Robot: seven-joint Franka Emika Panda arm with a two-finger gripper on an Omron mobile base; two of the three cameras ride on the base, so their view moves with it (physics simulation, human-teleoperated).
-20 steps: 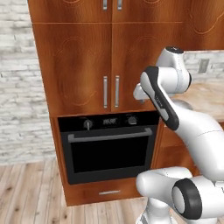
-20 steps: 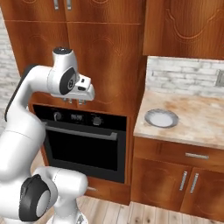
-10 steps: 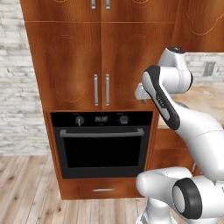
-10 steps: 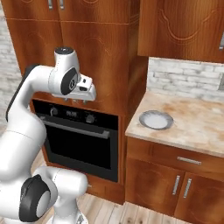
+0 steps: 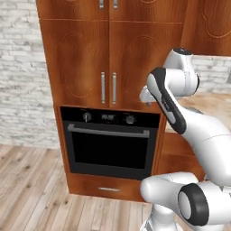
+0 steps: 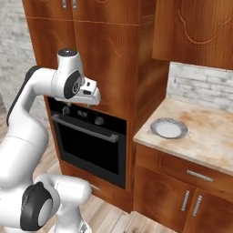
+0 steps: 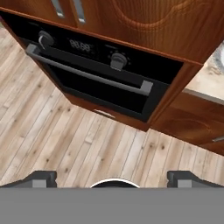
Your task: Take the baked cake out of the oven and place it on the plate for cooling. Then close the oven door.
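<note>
The oven door point(image 5: 110, 149) is shut, so the oven's point(image 6: 88, 145) inside is hidden behind dark glass. In the hand view the plate point(image 7: 220, 57) is cut off at the right edge. The digits on the display point(image 7: 80, 45) are too small to read.

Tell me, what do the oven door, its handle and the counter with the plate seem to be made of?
The oven door looks like glossy black glass: dark, flat, smooth. Its long handle looks like brushed metal, silver-grey with a dull sheen. The counter looks like polished stone, beige with mottled veining, though it could be laminate. The plate looks ceramic, pale with a grey rim.
</note>
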